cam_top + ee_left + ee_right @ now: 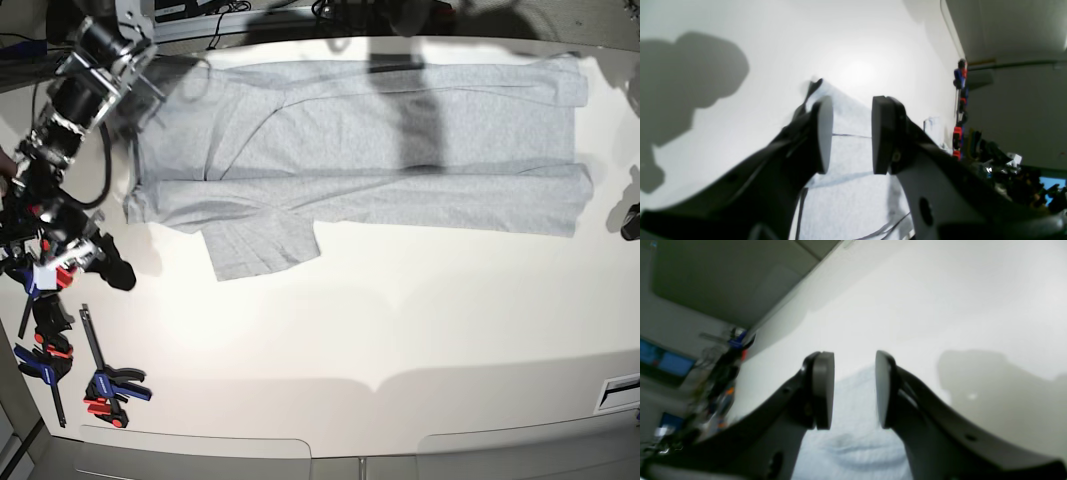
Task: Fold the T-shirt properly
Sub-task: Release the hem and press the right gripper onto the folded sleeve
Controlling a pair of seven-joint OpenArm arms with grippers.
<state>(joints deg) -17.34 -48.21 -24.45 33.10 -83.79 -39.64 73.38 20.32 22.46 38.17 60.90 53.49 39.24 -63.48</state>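
Both sets of jaws parted, empty; T-shirt (400, 150) below left gripper (851, 133) looks limp, I'd pinch its hem.

Soft matt cloth T-shirt (400, 150) on smooth white table (400, 320).

bare table (400, 320) before t-shirt (380, 150); clamps (100, 385) at left edge

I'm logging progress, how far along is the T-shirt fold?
Done: the T-shirt lies flat with both long sides folded in. In hand: nothing; left gripper and right gripper both open, empty. Left: one sleeve sticks out, crosswise folds remain.
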